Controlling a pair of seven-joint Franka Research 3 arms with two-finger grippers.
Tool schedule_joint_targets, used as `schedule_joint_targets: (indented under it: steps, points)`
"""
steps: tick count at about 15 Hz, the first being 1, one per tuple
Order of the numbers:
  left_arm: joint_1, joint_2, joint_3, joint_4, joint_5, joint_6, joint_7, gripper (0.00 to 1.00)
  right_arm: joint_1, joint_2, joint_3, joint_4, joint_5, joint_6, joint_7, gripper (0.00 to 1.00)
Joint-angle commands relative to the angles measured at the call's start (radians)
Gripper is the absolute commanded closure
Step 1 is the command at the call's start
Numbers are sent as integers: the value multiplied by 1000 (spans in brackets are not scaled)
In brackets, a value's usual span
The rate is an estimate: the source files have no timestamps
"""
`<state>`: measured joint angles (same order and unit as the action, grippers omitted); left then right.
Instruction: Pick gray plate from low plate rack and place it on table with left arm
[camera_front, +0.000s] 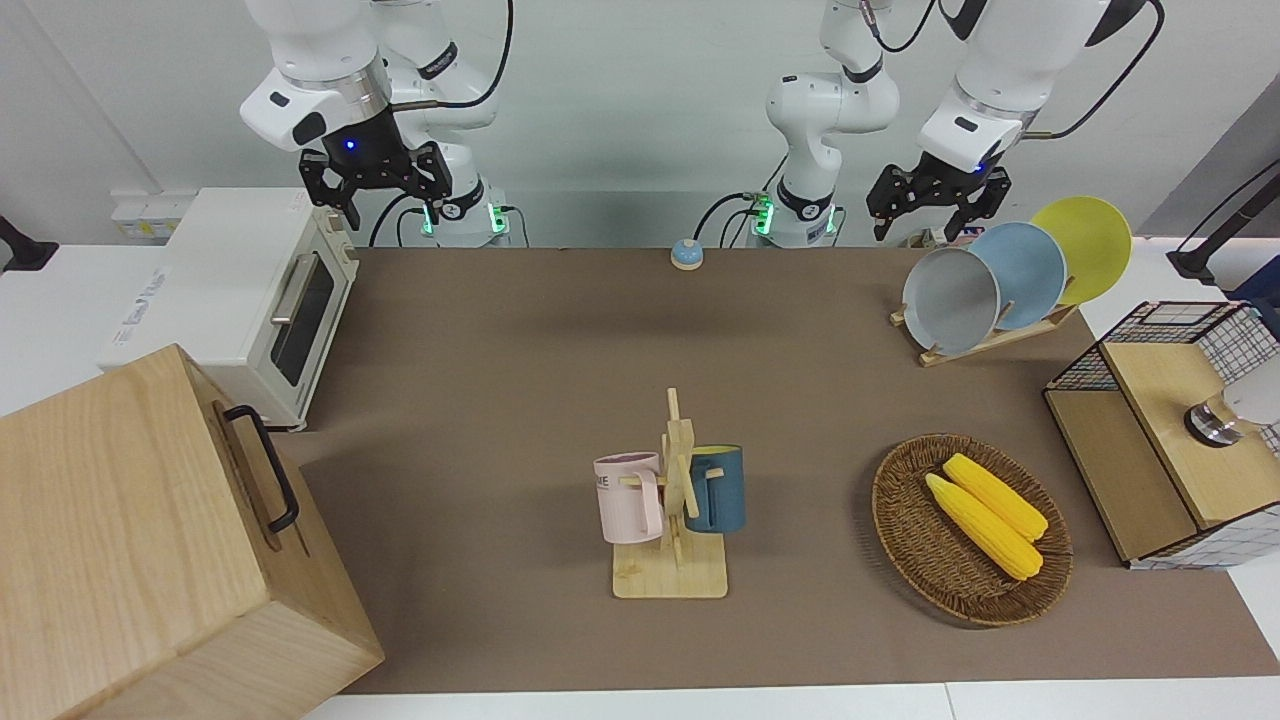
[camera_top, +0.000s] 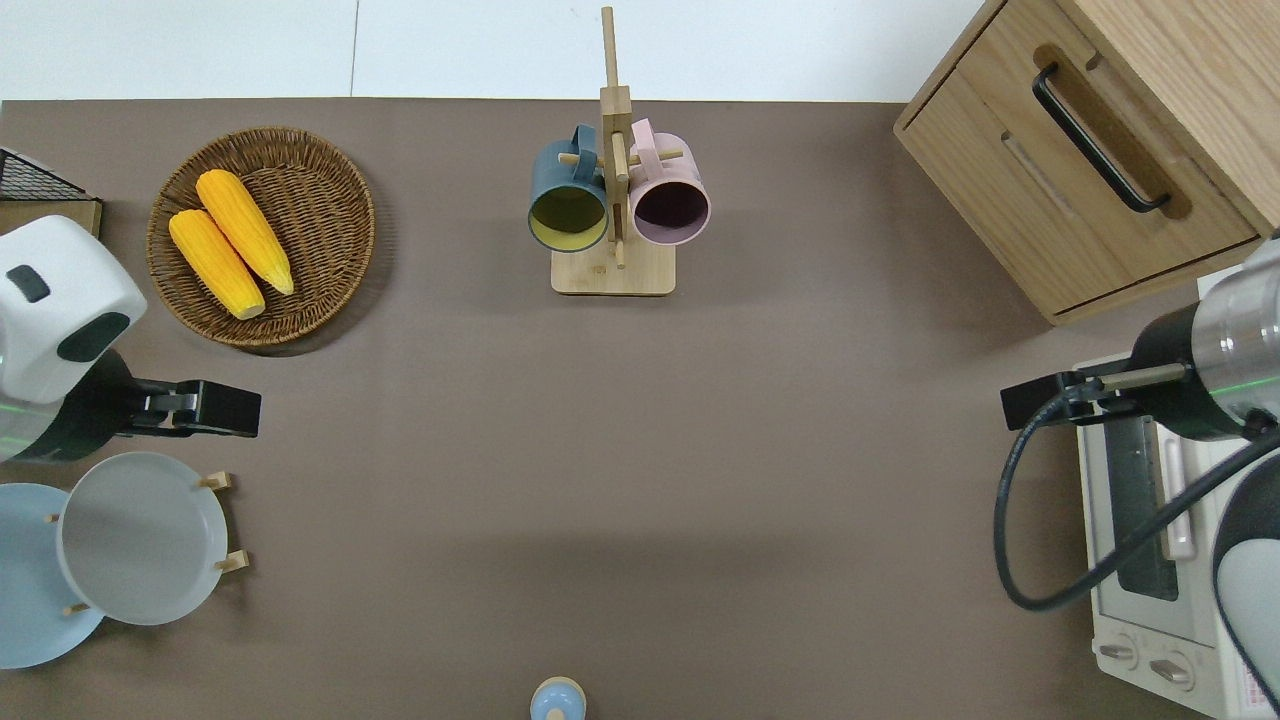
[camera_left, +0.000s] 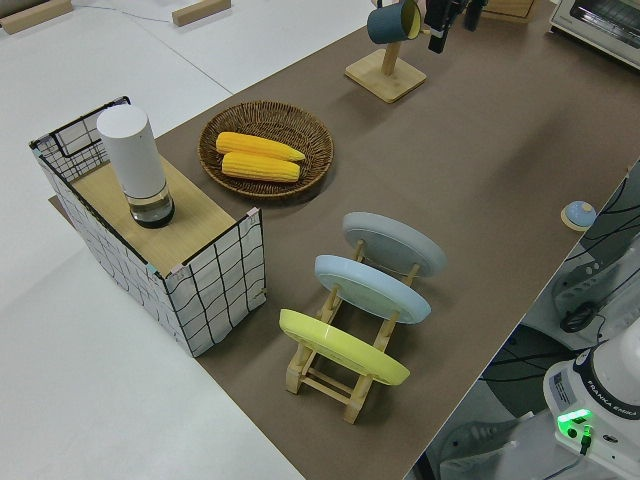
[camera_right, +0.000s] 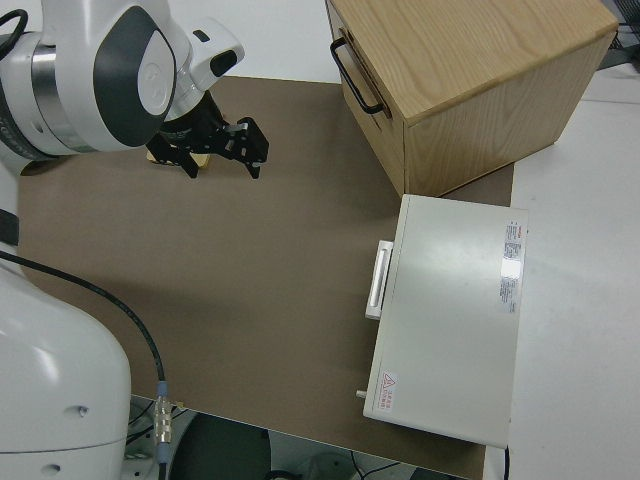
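We see the gray plate (camera_front: 951, 300) in the low plate rack (camera_front: 990, 340) on the brown surface (camera_top: 640, 450); the left pincer (camera_front: 937, 210) hangs open above. Mug lettering is unreadable.

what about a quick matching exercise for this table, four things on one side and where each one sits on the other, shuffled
Things:
1. gray plate
2. corn cobs
3. pink mug
4. white cylinder

Places:
A. hanging on the mug tree
B. standing on the wire-sided box
C. lying in the wicker basket
D. leaning in the end slot of the low plate rack, beside the blue plate

Pairs: 1-D, 2-C, 3-A, 4-B
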<state>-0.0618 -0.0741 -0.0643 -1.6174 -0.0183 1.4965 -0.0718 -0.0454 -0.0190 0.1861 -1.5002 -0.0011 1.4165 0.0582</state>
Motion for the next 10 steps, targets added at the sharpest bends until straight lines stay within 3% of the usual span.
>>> schedule_joint_targets:
  steps: [1,10]
  points:
    - [-3,-18,-2,-6,18,-16,-2,5,-10,-2,6,6,10,-14,-1,13]
    - [2,-23,9,-6,18,-15,0,2,-10,-2,6,6,10,-14,0,13]
